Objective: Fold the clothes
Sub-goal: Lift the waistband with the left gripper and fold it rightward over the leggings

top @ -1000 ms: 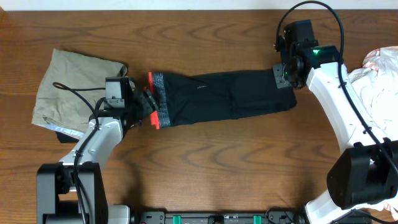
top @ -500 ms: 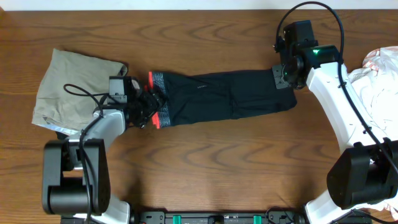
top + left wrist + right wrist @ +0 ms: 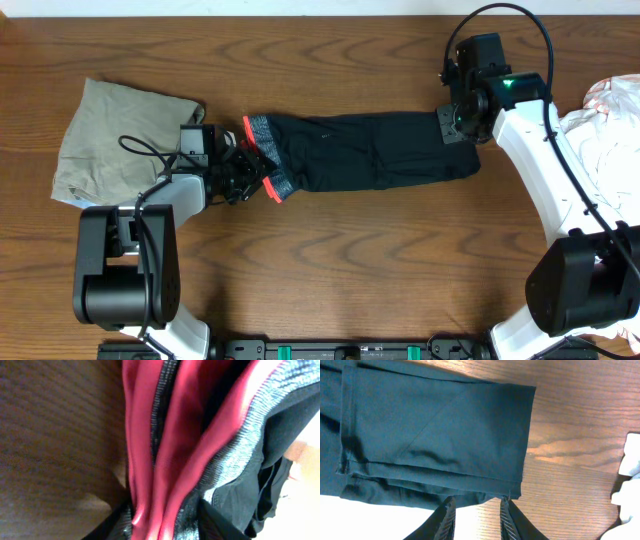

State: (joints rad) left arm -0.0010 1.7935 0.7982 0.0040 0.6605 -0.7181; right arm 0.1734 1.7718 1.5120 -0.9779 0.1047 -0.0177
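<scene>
The trousers (image 3: 370, 155) lie stretched across the tabletop (image 3: 350, 270), running from 9 o'clock to 3 o'clock in the overhead view. My left pincer (image 3: 248, 172) is closing on the waistband (image 3: 165, 460) at the 9 o'clock end, with its grey and orange-red folds bunched between my fingers. My right pincer (image 3: 452, 128) hovers part open over the cuffs (image 3: 470, 435) at the 3 o'clock end, their hem edge lying below my fingertips. A khaki garment (image 3: 115, 145) rests at 9 o'clock of the waistband, just behind my left wrist. A white cloth (image 3: 605, 130) sits at the 3 o'clock edge, apart from the cuffs.
</scene>
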